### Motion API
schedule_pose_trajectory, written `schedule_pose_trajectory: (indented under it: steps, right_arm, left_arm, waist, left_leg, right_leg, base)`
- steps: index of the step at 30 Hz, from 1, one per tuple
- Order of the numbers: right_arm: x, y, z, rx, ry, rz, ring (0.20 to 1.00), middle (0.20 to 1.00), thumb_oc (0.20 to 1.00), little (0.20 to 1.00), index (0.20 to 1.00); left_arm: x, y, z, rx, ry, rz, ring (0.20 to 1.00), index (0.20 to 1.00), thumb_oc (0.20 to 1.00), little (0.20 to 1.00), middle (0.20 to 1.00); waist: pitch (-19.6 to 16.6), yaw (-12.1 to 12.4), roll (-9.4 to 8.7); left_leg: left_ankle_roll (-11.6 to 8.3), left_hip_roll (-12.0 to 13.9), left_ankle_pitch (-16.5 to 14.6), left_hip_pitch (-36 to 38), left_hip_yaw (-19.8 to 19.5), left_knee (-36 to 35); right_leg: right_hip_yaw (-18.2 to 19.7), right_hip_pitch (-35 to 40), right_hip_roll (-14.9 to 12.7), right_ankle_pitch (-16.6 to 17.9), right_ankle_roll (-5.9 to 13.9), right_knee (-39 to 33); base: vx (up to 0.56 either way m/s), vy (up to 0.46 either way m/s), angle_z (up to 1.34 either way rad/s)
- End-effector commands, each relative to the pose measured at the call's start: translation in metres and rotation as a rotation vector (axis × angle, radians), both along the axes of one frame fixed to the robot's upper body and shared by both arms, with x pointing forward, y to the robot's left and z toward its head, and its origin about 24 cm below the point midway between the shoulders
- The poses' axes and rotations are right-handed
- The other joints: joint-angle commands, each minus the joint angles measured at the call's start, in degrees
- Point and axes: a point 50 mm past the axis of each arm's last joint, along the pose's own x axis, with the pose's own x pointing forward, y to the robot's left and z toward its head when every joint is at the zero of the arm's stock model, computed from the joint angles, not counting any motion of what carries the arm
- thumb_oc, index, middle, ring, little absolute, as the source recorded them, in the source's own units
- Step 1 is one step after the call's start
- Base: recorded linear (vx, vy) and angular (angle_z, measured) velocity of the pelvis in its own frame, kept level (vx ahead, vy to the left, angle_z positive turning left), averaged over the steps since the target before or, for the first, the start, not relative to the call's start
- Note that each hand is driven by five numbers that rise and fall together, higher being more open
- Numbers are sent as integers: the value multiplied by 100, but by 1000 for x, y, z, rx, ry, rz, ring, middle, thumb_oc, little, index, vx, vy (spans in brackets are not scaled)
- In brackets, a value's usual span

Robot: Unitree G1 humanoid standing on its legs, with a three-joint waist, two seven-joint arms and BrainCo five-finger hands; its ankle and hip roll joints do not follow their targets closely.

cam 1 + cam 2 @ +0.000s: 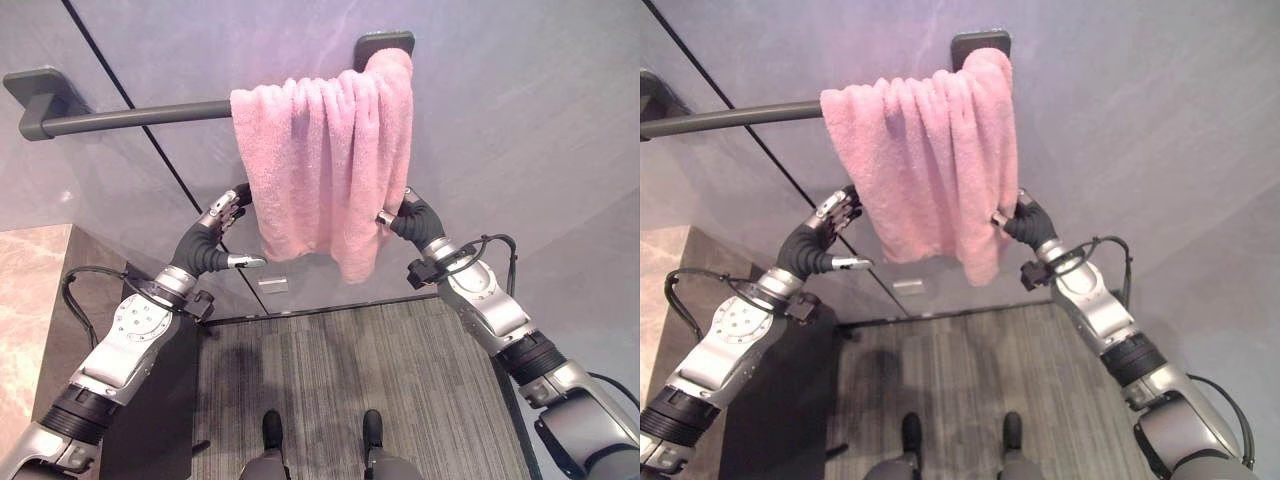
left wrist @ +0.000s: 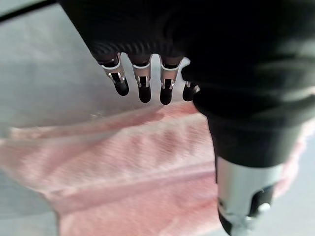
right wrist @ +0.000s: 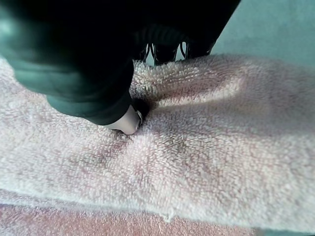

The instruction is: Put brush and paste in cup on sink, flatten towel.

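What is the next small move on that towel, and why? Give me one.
Probably close the left hand on the towel's near edge and draw it along the bar. The pink towel hangs bunched in folds at the bar's right end, the right hand already pinches its other edge, and the left hand's fingers sit open beside the cloth.

towel (image 1: pixel 322 165) bunched right, left rail (image 1: pixel 135 116) bare

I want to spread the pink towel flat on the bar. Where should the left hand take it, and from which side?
Probably at the pink towel's free left edge, near its lower corner, coming from the left. The towel is bunched toward the right end of the bar, so pulling that edge left should spread it. The left hand is open beside it; the right hand pinches the right edge.
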Motion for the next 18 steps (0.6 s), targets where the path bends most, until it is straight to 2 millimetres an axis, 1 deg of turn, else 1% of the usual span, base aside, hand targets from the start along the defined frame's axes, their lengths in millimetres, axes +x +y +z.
schedule_pose_trajectory:
  steps: [1, 8, 14, 18]
  right_arm:
    - [-3, 12, 17, 33, -82, 51, 282, 282, 282, 282, 282]
    - [-4, 14, 17, 33, -78, 63, 275, 275, 275, 275, 275]
    - [-2, 18, 17, 32, -75, 69, 266, 266, 266, 266, 266]
    - [-2, 18, 15, 27, -66, 67, 256, 256, 256, 256, 256]
  left_arm:
    - [-3, 2, 39, -28, -179, -29, 1000, 1000, 1000, 1000, 1000]
    - [1, -1, 46, -37, -201, -38, 1000, 1000, 1000, 1000, 1000]
    - [3, -5, 60, -45, -256, -45, 1000, 1000, 1000, 1000, 1000]
    - [1, -2, 69, -68, -290, -42, 1000, 1000, 1000, 1000, 1000]
  waist:
    - [-155, -39, -40]
    - [-141, -53, -27]
    - [-128, -75, -15]
    - [-130, -70, -12]
  left_leg:
    - [-405, 429, 352, -144, -199, 3]
    - [-412, 434, 364, -174, -206, 3]
    - [-416, 437, 379, -211, -196, 3]
    - [-414, 441, 379, -190, -176, 3]
  right_leg:
    - [127, -64, -611, 402, 465, -11]
    - [139, -94, -604, 413, 464, -11]
    - [159, -144, -603, 428, 474, -11]
    - [174, -148, -608, 438, 477, -11]
  base:
    - [0, 0, 0]
    - [0, 0, 0]
    - [0, 0, 0]
    - [0, 0, 0]
